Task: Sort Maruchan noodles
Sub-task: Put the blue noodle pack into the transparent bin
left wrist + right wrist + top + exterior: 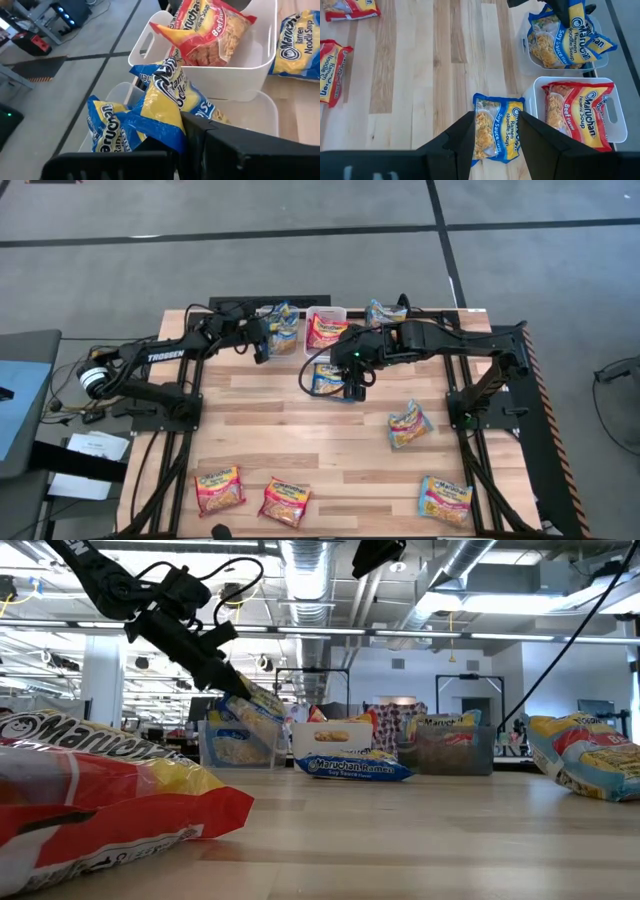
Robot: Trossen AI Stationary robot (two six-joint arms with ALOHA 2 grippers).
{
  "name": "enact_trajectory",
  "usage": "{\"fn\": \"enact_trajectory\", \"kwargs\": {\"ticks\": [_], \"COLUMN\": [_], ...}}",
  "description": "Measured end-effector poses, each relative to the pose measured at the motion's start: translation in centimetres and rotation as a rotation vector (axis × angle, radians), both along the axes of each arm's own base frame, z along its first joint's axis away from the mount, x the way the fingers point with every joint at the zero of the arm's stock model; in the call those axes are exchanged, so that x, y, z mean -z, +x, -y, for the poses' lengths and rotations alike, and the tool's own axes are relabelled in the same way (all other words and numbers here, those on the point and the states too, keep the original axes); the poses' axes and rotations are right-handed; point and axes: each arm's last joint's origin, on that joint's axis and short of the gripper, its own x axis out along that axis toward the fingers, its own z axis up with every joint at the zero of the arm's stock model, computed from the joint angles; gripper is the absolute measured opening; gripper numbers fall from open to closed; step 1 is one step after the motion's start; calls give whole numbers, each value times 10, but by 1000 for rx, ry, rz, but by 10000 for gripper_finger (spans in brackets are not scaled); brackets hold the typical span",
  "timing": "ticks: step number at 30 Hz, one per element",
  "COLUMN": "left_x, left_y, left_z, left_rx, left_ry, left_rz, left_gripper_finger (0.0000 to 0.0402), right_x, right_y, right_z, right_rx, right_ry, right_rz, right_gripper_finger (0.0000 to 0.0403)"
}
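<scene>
Over the clear bin [260,115], my left gripper [185,135] pinches a blue packet [162,100]; release now. My right gripper [495,132] hovers part open.

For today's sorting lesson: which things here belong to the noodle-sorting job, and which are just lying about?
Job:
blue packet held by left gripper over clear bin
blue packet on table under open right gripper
red packet in white bin
loose packets

Lying about:
cable bundle
</scene>
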Motion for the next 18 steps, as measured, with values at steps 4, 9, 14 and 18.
{"fn": "enact_trajectory", "kwargs": {"ticks": [4,9,14,18], "left_x": [0,6,10,10], "left_y": [-1,-3,-4,-2], "left_z": [-1,1,4,5], "left_rx": [-55,-93,-69,-66], "left_ry": [-32,-82,-154,-151], "left_rz": [17,-25,-33,-32], "left_gripper_finger": [2,24,64,99], "right_x": [0,0,0,1], "right_y": [0,0,0,0], "right_z": [0,0,0,0], "right_rx": [16,16,16,16], "right_ry": [12,12,12,12], "right_rz": [3,1,-2,-2], "right_gripper_finger": [173,173,173,173]}}
